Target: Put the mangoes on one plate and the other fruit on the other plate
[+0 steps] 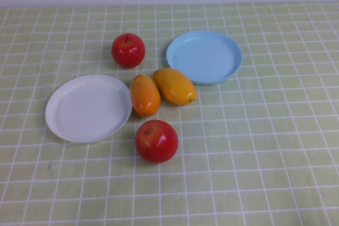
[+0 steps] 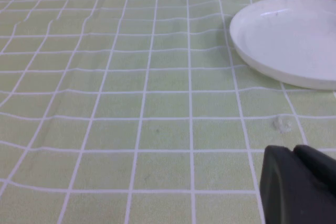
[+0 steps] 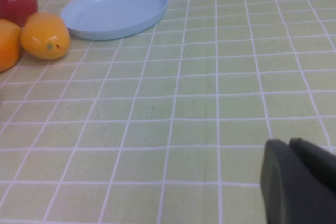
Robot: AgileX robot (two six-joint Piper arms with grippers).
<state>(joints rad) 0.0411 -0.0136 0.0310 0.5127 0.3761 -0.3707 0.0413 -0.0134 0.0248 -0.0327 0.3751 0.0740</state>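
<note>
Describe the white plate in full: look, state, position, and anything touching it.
The white plate is round and shallow with a low raised rim, smooth and slightly glossy, plastic-looking. It lies flat and empty on the green checked tablecloth, on the robot's left side. The deeper orange mango lies just beside its rim; whether they touch cannot be told. The nearer red apple sits apart from it. The left wrist view shows it ahead of the shut left claw.

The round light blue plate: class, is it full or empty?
Empty. The round light blue plate shows only bare surface; both oval orange mangoes lie beside it on the tablecloth.
</note>
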